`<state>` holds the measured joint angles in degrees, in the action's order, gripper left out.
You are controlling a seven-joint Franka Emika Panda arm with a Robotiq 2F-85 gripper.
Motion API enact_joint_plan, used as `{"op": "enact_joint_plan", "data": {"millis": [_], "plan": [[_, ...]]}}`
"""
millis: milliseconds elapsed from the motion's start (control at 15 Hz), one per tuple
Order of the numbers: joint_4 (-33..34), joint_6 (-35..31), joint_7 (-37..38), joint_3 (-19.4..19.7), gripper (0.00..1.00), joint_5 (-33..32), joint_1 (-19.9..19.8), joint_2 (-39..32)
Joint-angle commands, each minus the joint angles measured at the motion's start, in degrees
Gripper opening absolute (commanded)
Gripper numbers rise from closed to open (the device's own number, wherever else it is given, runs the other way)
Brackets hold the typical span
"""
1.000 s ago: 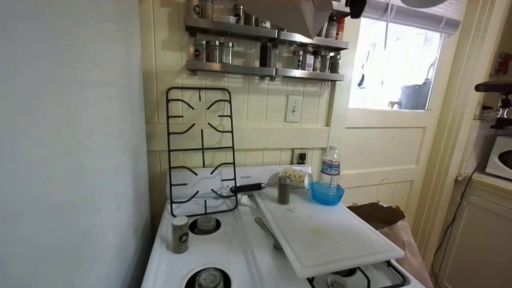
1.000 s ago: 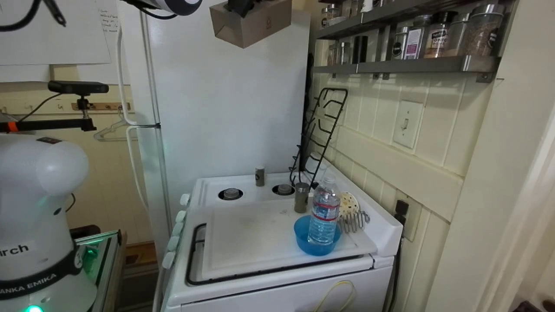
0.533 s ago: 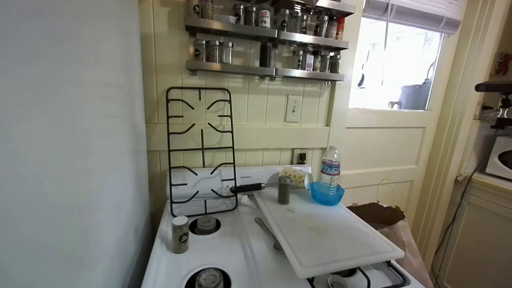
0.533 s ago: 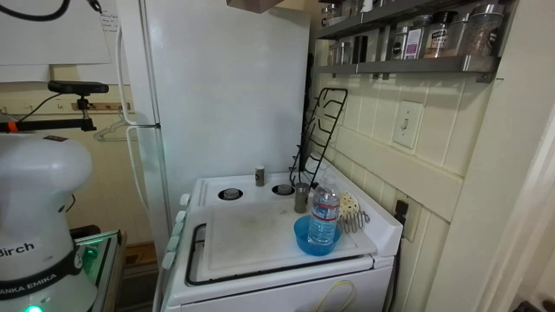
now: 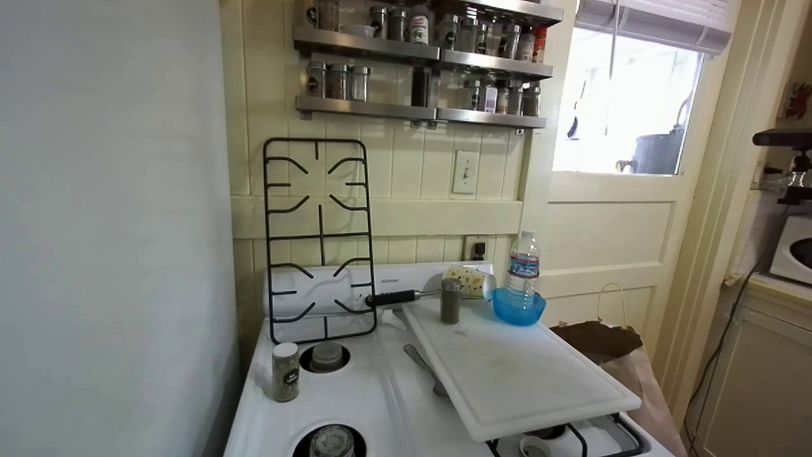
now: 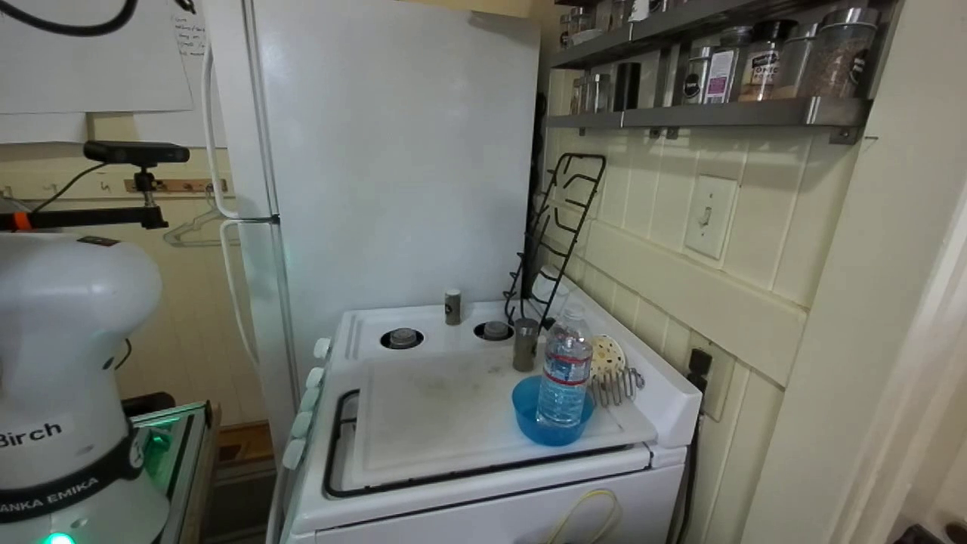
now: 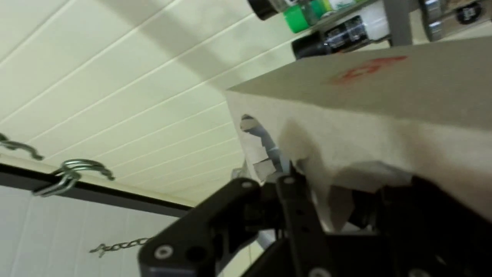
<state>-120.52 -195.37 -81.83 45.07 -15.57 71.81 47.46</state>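
From here the tan cardboard box (image 7: pixel 384 130) is cut off, its red print (image 7: pixel 363 73) blurred; a clear glass jar (image 7: pixel 453 17) behind it, cut short.

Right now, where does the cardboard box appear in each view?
Wrist view: the cardboard box fills much of the right half.
In an exterior view: not in it; spice jars at top center.
In an exterior view: not in it; spice jars at top right.
Shared landmark: spice jars, also top right in the wrist view.

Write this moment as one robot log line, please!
gripper: shut on box | jars: behind box in wrist view | bottle: in bowl on board
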Motion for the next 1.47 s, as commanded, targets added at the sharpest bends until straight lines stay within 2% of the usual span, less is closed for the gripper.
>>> {"op": "enact_joint_plan", "data": {"millis": [0, 67, 200, 267, 400, 733, 1067, 1133, 1200, 1267, 1400], "plan": [[3.9, -8.7, 5.8, 0.7, 0.01, -0.8, -6.6, -8.2], [1.8, -4.6, 6.7, 0.9, 0.04, -4.4, -3.0, -2.7], [2.8, -6.4, 9.4, 1.0, 0.01, -4.8, -6.4, -5.7], [1.7, -7.5, 11.3, 1.2, 0.01, -5.8, -5.1, -4.9], [4.2, -9.1, 16.1, 2.3, 0.01, -7.8, -2.0, -4.4], [13.9, -15.5, 28.0, 5.8, 0.01, -9.7, -0.8, -8.3], [23.4, -21.9, 40.6, 9.5, 0.01, -4.4, -7.1, -19.1], [19.5, -20.0, 43.6, 8.3, 0.01, -10.8, -8.5, -15.6], [20.6, -20.5, 46.7, 8.7, 0.04, -11.5, -10.2, -17.3], [19.6, -19.0, 39.3, 7.9, 0.04, -8.4, -6.4, -14.1], [20.5, -18.5, 41.9, 7.9, 0.01, -7.4, -6.6, -14.7]]}}
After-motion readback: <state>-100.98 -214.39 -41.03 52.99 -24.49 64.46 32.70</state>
